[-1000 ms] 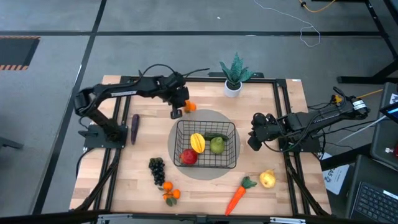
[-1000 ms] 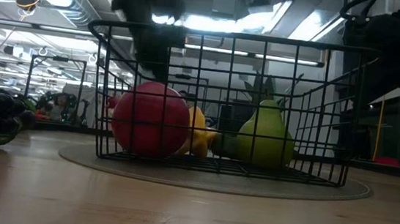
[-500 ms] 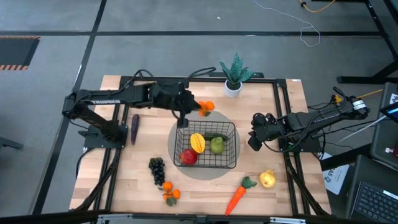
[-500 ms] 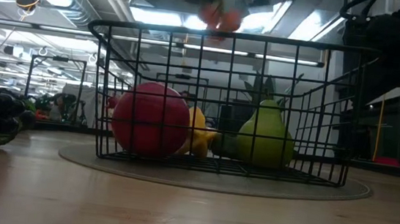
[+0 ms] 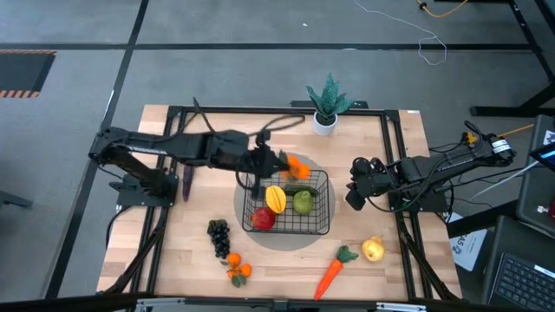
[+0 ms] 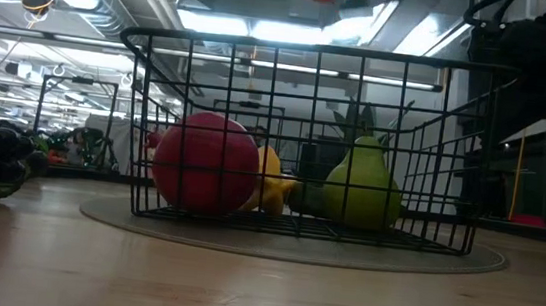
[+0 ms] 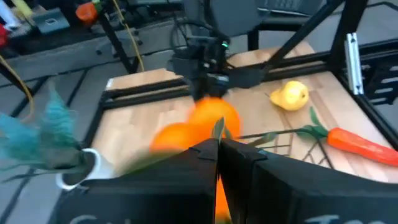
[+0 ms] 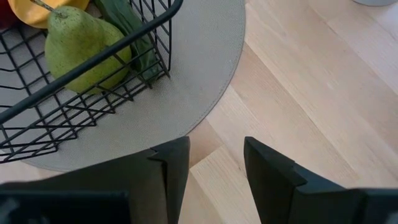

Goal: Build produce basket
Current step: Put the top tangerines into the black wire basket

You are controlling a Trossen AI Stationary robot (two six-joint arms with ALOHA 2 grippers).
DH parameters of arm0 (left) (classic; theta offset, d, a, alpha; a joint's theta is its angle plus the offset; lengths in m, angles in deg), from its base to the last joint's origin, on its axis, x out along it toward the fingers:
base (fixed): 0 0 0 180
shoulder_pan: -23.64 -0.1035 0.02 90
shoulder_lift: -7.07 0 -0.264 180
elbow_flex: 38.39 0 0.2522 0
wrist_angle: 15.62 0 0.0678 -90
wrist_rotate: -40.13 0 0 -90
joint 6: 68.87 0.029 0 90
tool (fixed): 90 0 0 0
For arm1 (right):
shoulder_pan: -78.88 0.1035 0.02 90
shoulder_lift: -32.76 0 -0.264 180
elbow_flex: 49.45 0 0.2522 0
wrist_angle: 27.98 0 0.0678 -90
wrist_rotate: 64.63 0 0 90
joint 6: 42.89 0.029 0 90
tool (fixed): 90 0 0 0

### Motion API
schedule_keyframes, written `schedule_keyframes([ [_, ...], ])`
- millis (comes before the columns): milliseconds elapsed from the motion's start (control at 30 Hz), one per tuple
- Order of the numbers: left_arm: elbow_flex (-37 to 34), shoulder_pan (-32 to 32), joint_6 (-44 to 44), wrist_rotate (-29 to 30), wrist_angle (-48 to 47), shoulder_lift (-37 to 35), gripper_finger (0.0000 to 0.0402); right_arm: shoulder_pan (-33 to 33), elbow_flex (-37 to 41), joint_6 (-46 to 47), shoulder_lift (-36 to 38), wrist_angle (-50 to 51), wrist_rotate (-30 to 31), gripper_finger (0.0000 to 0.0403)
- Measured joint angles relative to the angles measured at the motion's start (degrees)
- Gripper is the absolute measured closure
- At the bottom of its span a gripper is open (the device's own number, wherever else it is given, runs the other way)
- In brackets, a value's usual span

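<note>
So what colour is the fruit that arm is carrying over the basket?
Orange; clearest in the left wrist view, held in the left end effector.

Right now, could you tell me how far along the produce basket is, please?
Done: the apple, squash, green pear and a dark green vegetable lie in the basket. In hand: the left gripper, jaws shut, holds oranges over the basket's back rim. Left on the table: grapes, more oranges, carrot, yellow pear and a purple vegetable. The right gripper waits open beside the basket.
</note>
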Motion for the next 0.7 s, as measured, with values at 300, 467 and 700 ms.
schedule_keyframes([
  [300,-0.02,1.59,-1.13,1.24,2.28,6.25,0.0401,0.0,0.0,0.02,-0.02,-0.09,0.0,0.0257],
  [467,-0.04,1.27,-1.15,1.21,2.42,6.34,0.0401,0.0,0.0,0.02,-0.02,-0.11,0.0,0.0257],
  [700,-0.04,1.22,-1.01,1.13,1.0,6.35,0.0401,0.0,0.01,0.05,-0.02,-0.15,0.0,0.0257],
])
